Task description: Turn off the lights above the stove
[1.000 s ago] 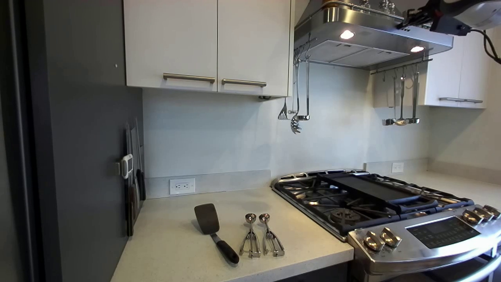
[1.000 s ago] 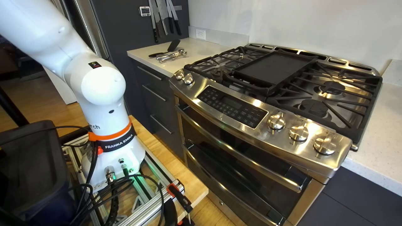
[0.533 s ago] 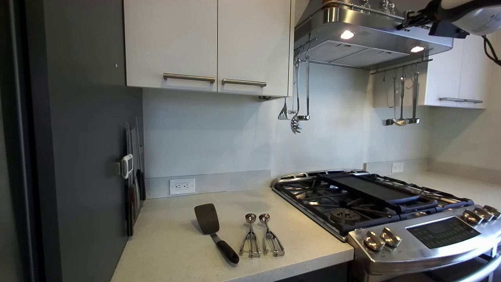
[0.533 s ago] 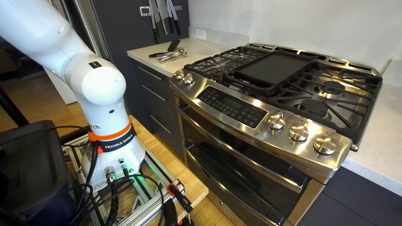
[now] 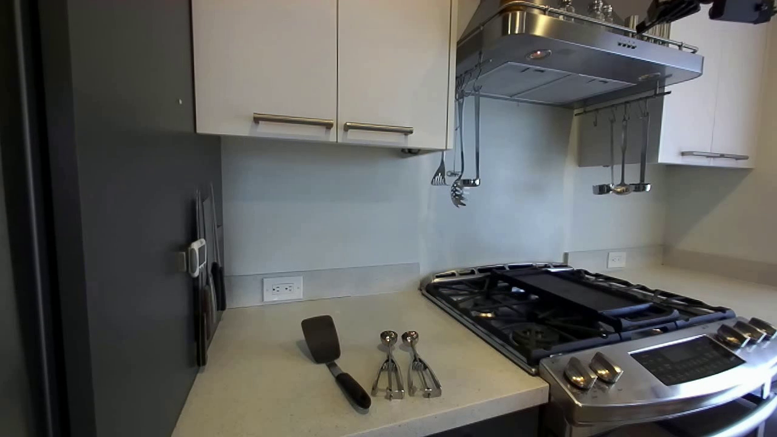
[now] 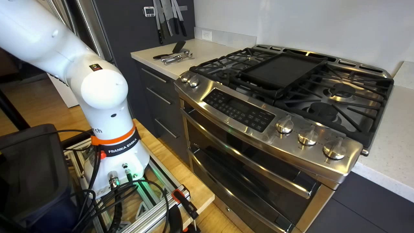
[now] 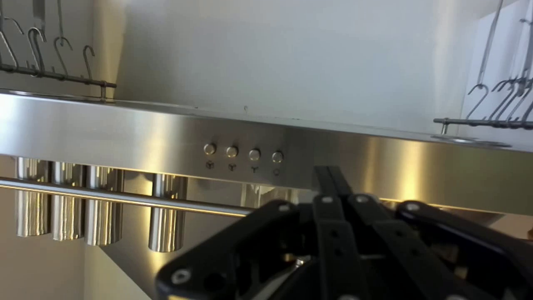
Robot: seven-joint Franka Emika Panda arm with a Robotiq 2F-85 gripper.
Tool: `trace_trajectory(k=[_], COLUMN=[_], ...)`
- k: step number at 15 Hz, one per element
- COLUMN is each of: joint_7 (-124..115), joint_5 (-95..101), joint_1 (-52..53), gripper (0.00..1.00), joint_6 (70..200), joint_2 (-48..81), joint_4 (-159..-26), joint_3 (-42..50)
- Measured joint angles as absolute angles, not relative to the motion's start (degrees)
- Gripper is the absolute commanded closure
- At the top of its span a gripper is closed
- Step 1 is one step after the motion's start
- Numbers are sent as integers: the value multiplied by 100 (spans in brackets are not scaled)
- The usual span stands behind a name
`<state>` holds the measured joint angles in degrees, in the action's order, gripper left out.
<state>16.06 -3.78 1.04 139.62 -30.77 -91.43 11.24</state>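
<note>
The fingers (image 7: 322, 181) of the gripper (image 7: 331, 175) are pressed together near a row of buttons (image 7: 243, 153) on the hood (image 5: 573, 33); whether it is touched cannot be told. In an exterior view the gripper is partly cut off at the top. Above the stove (image 5: 637, 394), in the hood's underside, a faint reddish glow is shown by the left light (image 5: 539, 54); the right light (image 5: 648, 77) appears dark.

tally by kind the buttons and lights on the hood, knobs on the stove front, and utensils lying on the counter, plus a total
Hood buttons: 4
Hood lights: 2
Stove knobs: 5
Scoops: 2
Spatula: 1
Total: 14
</note>
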Motion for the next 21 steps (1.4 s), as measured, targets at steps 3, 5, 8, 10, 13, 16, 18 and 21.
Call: trace_trajectory(k=[3, 5, 8, 10, 13, 16, 18, 21], joint_7=[1603, 1605, 1605, 1605, 1606, 1601, 1565, 1464], joint_5=[-133, 95, 406, 580, 854, 1110, 1187, 1163], joint_1=[-31, -132, -291, -365, -448, -478, -478, -451], gripper=[72, 58, 36, 20, 1, 0, 0, 0], joint_6=[12666, 11871, 10986, 10424, 9672, 8909, 8623, 8498], joint_2=[-3373, -3511, -3715, -3867, -4091, -4273, -4389, -4535], joint_4=[-9013, -9054, -9326, -9617, -10128, -10623, -10998, -11598], joint_3=[990, 922, 862, 851, 796, 701, 641, 609])
